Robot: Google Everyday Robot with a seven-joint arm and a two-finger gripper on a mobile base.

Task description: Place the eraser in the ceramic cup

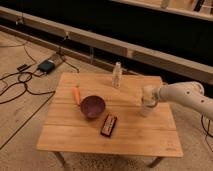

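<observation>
Eraser-wise, I am not making out the small off-white block as a separate shape; if it is anywhere, it is hidden in the pale cluster where my gripper [148,95] is hanging directly over the ceramic cup [145,108]. Whether my tool is grasping it I cannot tell. The ceramic cup is standing upright near the right edge of the wooden table [75,137], and my gripper is sitting right at its rim, with my white arm [182,94] reaching in from the right. Left of the cup, well apart, a dark purple bowl [92,106] is resting near the table's middle. Just beside the bowl, toward the cup and the front edge, a dark flat block [108,125] is lying. An orange carrot-like piece [77,95] is lying on the bowl's far side from the cup. Behind the cup and to its left, a slim pale bottle [117,75] is standing upright.
</observation>
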